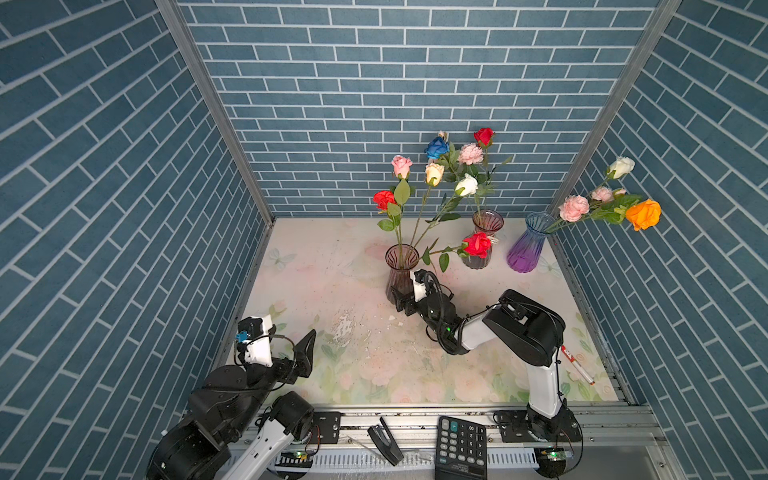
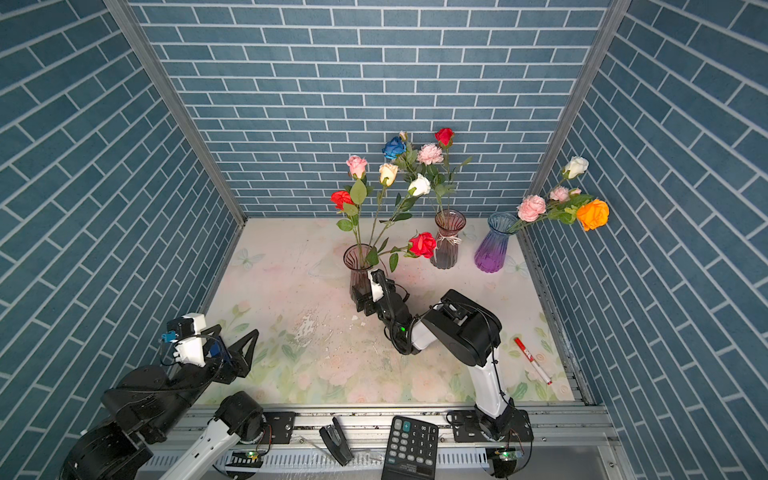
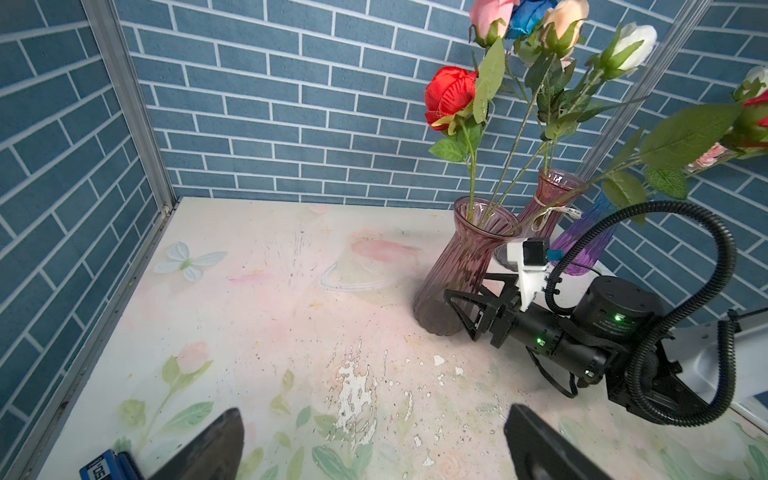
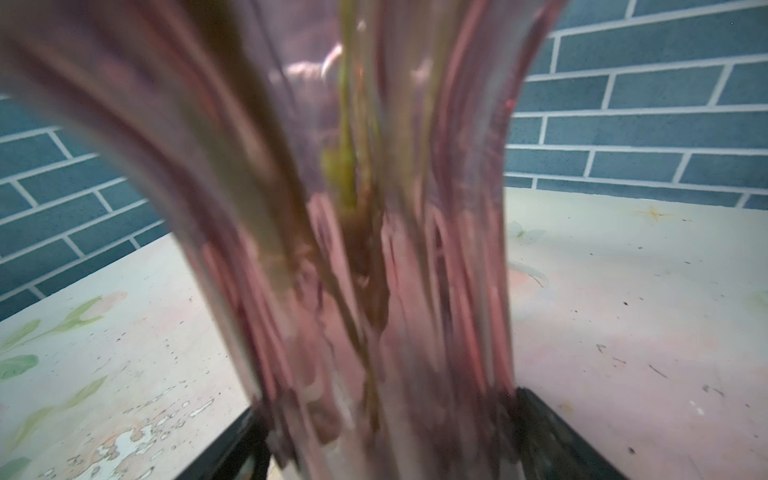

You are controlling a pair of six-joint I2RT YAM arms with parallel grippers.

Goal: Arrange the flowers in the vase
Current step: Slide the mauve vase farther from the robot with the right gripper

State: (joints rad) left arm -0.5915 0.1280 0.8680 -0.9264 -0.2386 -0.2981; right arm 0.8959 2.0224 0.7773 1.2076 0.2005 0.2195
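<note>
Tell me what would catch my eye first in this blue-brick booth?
Bright flowers fan out of three glass vases at the back of the table, with an orange rose leaning far over toward the right wall. Next, the right gripper sits low at the nearest pink vase, its jaws on either side of the base; whether it grips is unclear.

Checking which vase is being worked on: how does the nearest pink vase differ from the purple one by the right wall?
The pink vase is smoky pink throughout; the purple vase fades from blue rim to purple base. The right hand straddles the pink vase's base; no hand is near the purple vase. The pink vase's flowers fan upward; the purple vase's blooms lean rightward. Both are ribbed glass, upright.
</note>
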